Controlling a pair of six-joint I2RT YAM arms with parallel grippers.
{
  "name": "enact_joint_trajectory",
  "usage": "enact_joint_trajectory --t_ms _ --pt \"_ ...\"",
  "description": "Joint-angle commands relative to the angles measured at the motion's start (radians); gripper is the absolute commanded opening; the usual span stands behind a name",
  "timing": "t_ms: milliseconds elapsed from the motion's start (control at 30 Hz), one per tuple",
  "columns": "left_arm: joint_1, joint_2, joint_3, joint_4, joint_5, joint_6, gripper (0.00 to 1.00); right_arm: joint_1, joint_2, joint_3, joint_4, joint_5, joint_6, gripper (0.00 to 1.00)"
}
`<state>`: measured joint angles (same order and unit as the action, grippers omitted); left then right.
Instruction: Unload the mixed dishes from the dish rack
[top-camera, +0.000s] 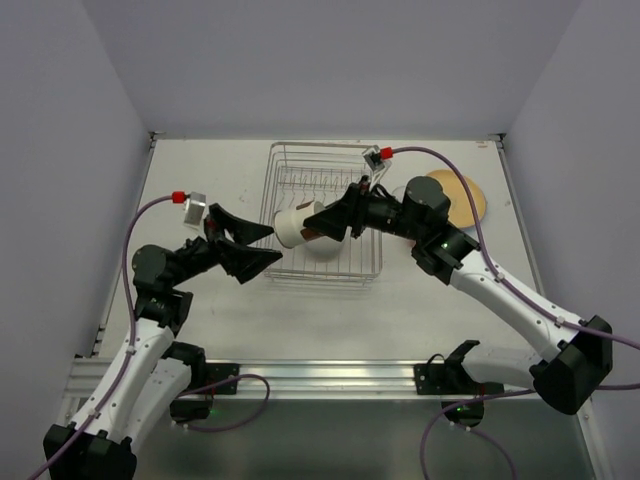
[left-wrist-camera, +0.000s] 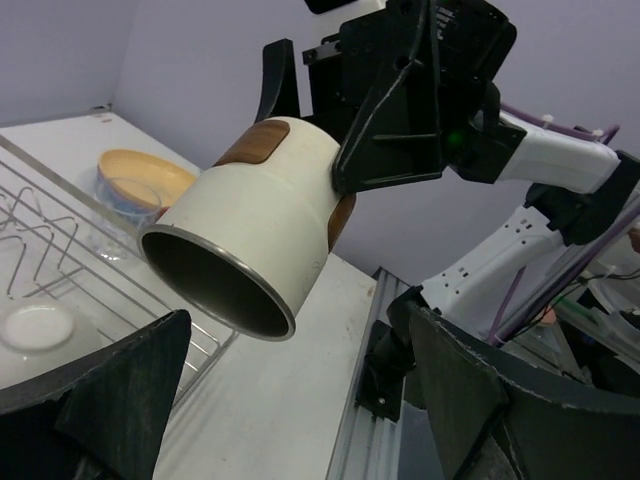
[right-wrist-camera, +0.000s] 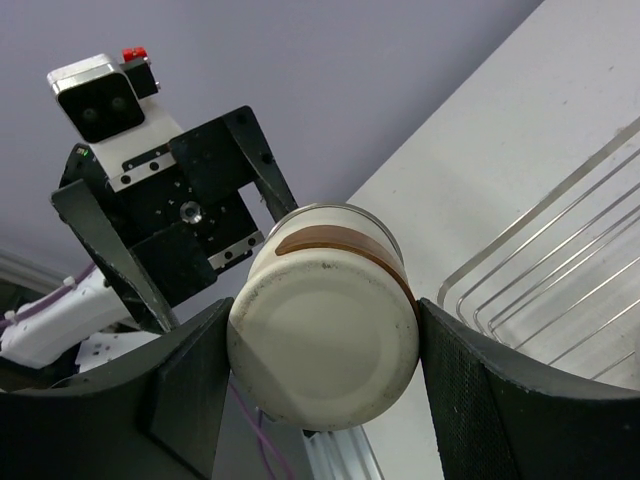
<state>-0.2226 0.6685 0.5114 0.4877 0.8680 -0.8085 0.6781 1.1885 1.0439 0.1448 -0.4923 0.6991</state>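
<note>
A cream cup (top-camera: 293, 227) with a brown band lies on its side in the air above the front left part of the dish rack (top-camera: 272, 180). My right gripper (top-camera: 318, 225) is shut on its base end, one pad on each side of the cup (right-wrist-camera: 325, 345). The cup's open mouth (left-wrist-camera: 215, 285) faces my left gripper (top-camera: 268, 245), which stands open just in front of it without touching. A white bowl (top-camera: 325, 248) sits in the rack below the cup and also shows in the left wrist view (left-wrist-camera: 35, 335).
A yellow-orange plate lies on the table right of the rack. The rack's upright tines (top-camera: 320, 180) stand behind the cup. The metal rail (top-camera: 300, 375) runs along the table's near edge.
</note>
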Motion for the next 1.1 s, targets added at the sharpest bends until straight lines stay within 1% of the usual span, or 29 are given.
enact_joint_trajectory --t_ms 0,100,400,533,567,667,700,1033,1067 --pt "0.005 0.019 -0.02 0.173 0.089 -0.118 0.94 -0.003 -0.027 -0.008 0.081 -0.069 -0.004 0.0" --pt "0.003 0.023 -0.037 0.236 0.095 -0.159 0.9 -0.005 -0.02 -0.002 0.087 -0.077 -0.003 0.0" --pt "-0.024 0.046 -0.042 0.293 0.086 -0.195 0.86 -0.002 0.022 -0.01 0.136 -0.13 0.023 0.0" --pt "-0.038 0.054 -0.047 0.319 0.063 -0.201 0.84 0.009 0.039 0.01 0.101 -0.126 0.004 0.0" --pt "-0.041 0.06 -0.045 0.324 0.062 -0.201 0.79 0.009 0.043 0.011 0.096 -0.124 0.002 0.0" --pt "-0.047 0.06 -0.045 0.342 0.046 -0.204 0.72 0.014 0.048 0.013 0.085 -0.12 -0.006 0.0" --pt "-0.047 0.056 -0.048 0.345 0.042 -0.204 0.68 0.014 0.049 0.008 0.087 -0.115 -0.006 0.0" --pt "-0.049 0.017 -0.053 0.336 -0.009 -0.201 0.51 0.012 0.049 0.001 0.081 -0.121 -0.015 0.0" --pt "-0.049 0.019 -0.056 0.347 -0.009 -0.211 0.47 0.014 0.049 -0.002 0.082 -0.124 -0.018 0.0"
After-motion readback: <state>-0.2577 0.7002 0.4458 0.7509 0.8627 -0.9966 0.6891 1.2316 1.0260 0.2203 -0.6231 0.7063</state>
